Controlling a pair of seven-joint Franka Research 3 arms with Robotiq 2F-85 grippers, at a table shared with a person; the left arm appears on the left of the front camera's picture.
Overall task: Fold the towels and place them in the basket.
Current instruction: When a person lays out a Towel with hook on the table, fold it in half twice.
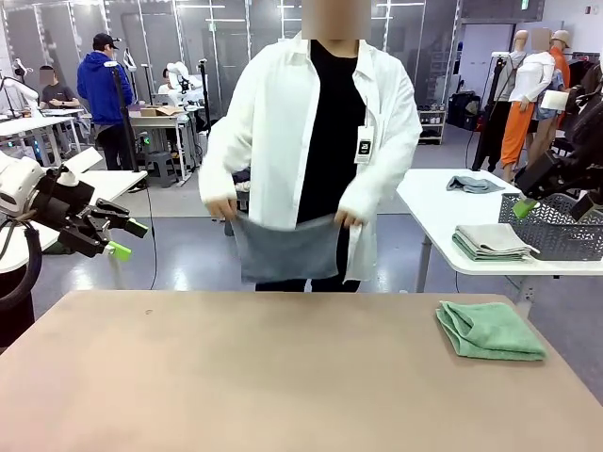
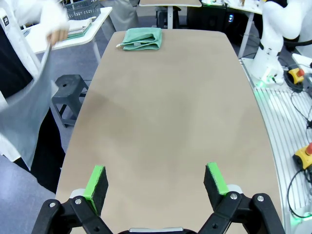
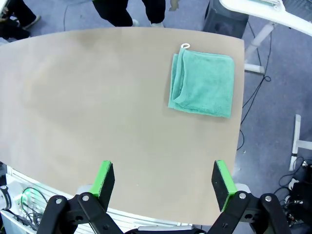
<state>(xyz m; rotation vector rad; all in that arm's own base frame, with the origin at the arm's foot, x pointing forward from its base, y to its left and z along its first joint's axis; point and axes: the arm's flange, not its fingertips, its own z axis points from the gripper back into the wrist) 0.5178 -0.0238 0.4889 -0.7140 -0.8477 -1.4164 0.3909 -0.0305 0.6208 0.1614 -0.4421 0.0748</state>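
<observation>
Here, at 9 o'clock in the front view, the robot's left hand (image 1: 130, 239) hangs off the left edge of the surface (image 1: 264, 377), above the floor. Its green-padded fingers stand wide apart with nothing between them. In the left wrist view the same left hand (image 2: 156, 178) points along the bare tabletop.

At 12 o'clock, beyond the far edge, a person in a white coat holds the pale blue-grey towel (image 1: 285, 250) in the air. One of the person's hands (image 1: 221, 207) pinches each upper corner, and the cloth hangs down clear of the surface. The left wrist view catches it as a blur at 9 o'clock (image 2: 29, 112).

At about 2 o'clock on the surface the mint green towel (image 1: 490, 331) lies folded and flat near the right edge. In the right wrist view the mint green towel (image 3: 202, 85) shows a small loop at one corner.

At 3 o'clock the right hand (image 1: 554, 207) is raised off the surface, jaws wide and empty, in front of the basket (image 1: 551, 240). The basket stands on a white side table (image 1: 433, 202), beside a stack of folded cloths (image 1: 490, 242).
</observation>
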